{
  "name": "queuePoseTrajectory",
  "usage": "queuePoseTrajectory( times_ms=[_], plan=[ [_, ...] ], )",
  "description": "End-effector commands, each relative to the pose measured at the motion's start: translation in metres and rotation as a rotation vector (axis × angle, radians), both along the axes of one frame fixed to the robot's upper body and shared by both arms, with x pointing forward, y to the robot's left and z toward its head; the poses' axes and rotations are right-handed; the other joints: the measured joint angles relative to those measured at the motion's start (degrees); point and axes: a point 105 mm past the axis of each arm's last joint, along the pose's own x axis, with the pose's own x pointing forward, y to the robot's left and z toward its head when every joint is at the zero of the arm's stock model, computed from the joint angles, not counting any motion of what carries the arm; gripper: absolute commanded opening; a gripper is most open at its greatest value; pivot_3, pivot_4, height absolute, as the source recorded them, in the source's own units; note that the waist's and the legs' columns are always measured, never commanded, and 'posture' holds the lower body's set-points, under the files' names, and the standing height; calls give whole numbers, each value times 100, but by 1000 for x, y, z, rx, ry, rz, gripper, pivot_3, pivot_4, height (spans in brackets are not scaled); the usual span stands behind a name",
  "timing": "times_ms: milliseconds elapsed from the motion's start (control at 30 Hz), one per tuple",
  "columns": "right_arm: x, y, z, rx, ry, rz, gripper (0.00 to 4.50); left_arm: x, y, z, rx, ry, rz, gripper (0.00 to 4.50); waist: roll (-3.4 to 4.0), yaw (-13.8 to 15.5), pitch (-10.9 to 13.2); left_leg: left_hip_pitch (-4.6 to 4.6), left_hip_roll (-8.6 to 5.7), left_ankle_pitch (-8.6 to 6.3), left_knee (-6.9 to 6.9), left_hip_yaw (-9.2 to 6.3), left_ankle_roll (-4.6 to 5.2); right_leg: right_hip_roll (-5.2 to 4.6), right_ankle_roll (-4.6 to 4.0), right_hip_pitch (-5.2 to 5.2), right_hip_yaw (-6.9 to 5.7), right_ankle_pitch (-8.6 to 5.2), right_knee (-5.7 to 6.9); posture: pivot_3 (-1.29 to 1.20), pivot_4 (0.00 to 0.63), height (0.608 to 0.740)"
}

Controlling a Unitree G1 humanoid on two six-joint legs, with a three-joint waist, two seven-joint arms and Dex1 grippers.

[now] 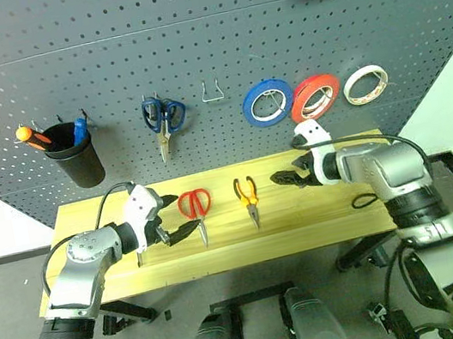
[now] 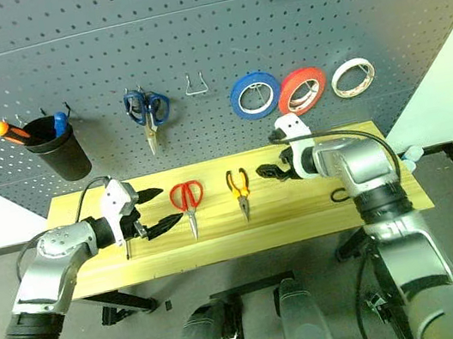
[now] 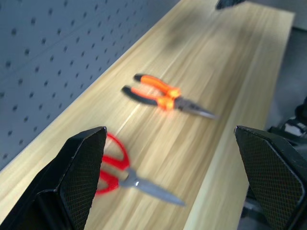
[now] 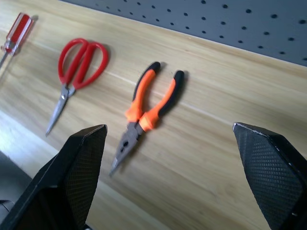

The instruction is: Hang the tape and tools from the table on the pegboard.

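Lying on the light wooden bench (image 1: 322,223), nearest things first: red-handled scissors (image 1: 196,207) with blades pointing toward the near edge, and just right of them the orange-and-black pliers (image 1: 248,198), nose also toward the near edge, the two tools close but apart. Hovering at the bench's left end, left tool (image 1: 170,219) standing wide, empty, black fingers (image 3: 81,172) framing the scissors in the left wrist view without touching them. Peeking out beside that tool, the small red-handled screwdriver (image 4: 14,33), lying flat, left of the scissors. Hanging over the bench's right part, right tool (image 1: 290,174) also spread wide and holding nothing, aimed leftward toward the pliers, well short of them.

Rising behind the bench, dark grey pegboard (image 1: 188,45). Hanging on it, left to right: black cup (image 1: 76,155) holding an orange-handled screwdriver (image 1: 29,135), blue-handled scissors (image 1: 164,119), bare metal hook (image 1: 214,93), blue roll (image 1: 267,103), red tape ring (image 1: 314,97) already on the board, overlapping the blue roll's edge, and white roll (image 1: 365,83).
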Motion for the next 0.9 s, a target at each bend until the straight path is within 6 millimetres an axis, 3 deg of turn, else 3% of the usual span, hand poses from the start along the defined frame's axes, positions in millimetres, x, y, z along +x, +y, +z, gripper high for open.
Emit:
queuePoseTrajectory(
  times_ms=[33, 267, 467, 667, 900],
  plan=[
    [8, 10, 4, -33, 6, -24, 4380, 11, 10, 3, 39, -23, 77, 4470, -8, 6, 45, 1, 2, 0, -1, 0, 0, 1, -2, 0, 0, -1, 1, -97, 256, 731],
    [12, 39, 1, -26, 56, 5, 4380, 10, 12, 5, 15, 4, 88, 4470, -32, 144, 384, -8, 12, 3, 1, 1, 4, 3, -12, -15, -1, -6, 7, -59, 340, 731],
    [22, 45, -3, -67, 47, -51, 4380, 5, 5, 14, -59, 37, 51, 4470, -63, 157, 703, -27, 19, 6, 0, 2, 10, 2, -19, -28, -3, -10, 7, -29, 400, 731],
    [25, 59, -4, -44, 67, -65, 4380, 5, 4, 18, -99, 72, 16, 4470, -84, 152, 898, -116, 19, 12, 6, 10, 15, 2, -17, -128, -2, -7, 29, -21, 436, 731],
    [34, 65, -1, -65, 34, -77, 4380, 6, 3, 17, -71, 75, -6, 4470, -89, 150, 1073, -124, 19, 12, 2, 11, 13, 0, -20, -153, -2, -10, 64, -7, 451, 731]
  ],
)
